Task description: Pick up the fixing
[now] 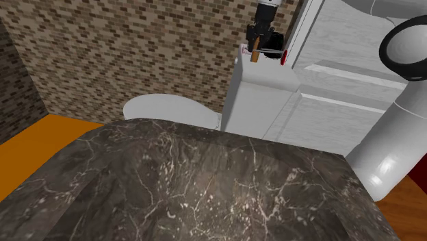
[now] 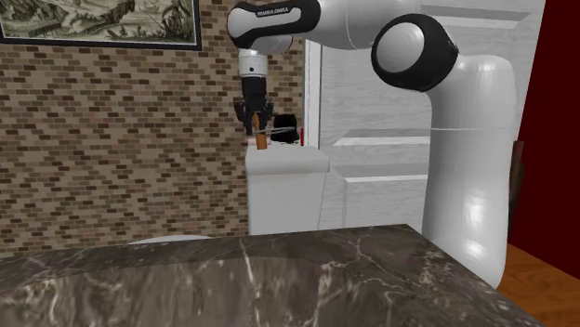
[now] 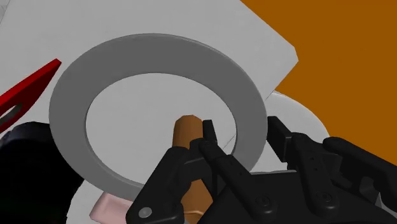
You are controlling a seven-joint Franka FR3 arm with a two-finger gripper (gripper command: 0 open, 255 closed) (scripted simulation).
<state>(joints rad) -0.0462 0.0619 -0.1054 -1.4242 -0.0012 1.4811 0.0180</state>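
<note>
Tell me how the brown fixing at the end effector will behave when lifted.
The brown fixing looks like a short, solid cylinder, so it is probably stiff. It is small beside the end effector, so likely light. Its smooth round sides suggest it may slip in a grip or roll if laid on the flat white top.

The arm's dark band [image 2: 274, 14] reads "FRANKA EMIKA".

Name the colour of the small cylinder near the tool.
The cylinder is orange-brown; wrist view shows it best.
</note>
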